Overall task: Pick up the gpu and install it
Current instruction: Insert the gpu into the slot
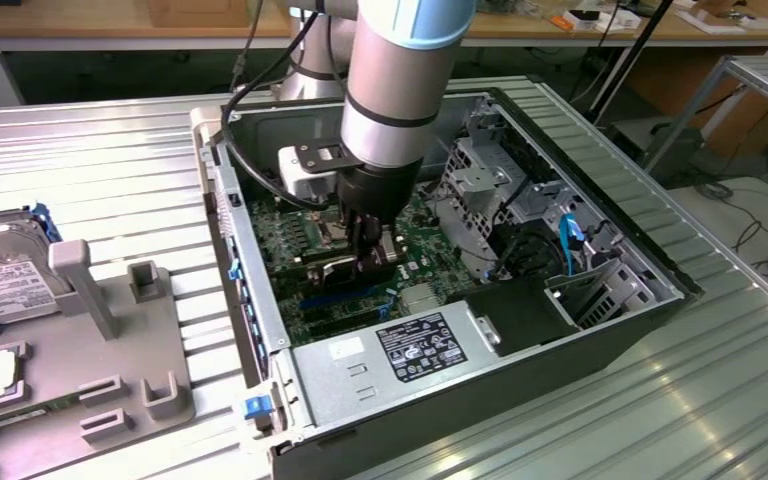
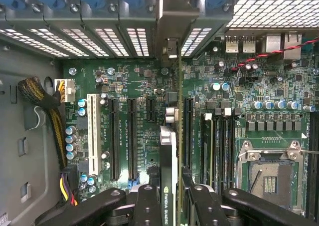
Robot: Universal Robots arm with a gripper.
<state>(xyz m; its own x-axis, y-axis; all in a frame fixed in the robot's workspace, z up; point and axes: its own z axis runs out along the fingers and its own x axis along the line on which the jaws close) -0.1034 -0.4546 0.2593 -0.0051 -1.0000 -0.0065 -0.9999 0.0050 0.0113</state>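
Observation:
My gripper point(image 2: 172, 192) is shut on the gpu point(image 2: 168, 151), which I see edge-on: a thin green card with a black cooler face labelled NVIDIA Quadro. The black fingers point(image 2: 148, 202) press it from both sides. Its metal end bracket point(image 2: 172, 31) reaches the case's rear slot openings. The card stands upright over the green motherboard point(image 2: 124, 76), in line with the long black expansion slots point(image 2: 132, 136). I cannot tell whether its edge sits in a slot. In the exterior view the gripper point(image 1: 364, 250) is down inside the open computer case point(image 1: 491, 330), with the gpu point(image 1: 335, 272) beneath it.
Inside the case are a labelled power supply point(image 1: 398, 350), a drive cage point(image 1: 491, 180), the CPU socket point(image 2: 271, 171) and memory sticks point(image 2: 219, 146). A yellow-black cable bundle point(image 2: 45, 111) runs beside the board. A silver hard drive point(image 1: 4, 270) lies on a grey fixture point(image 1: 104, 350) at the exterior view's left.

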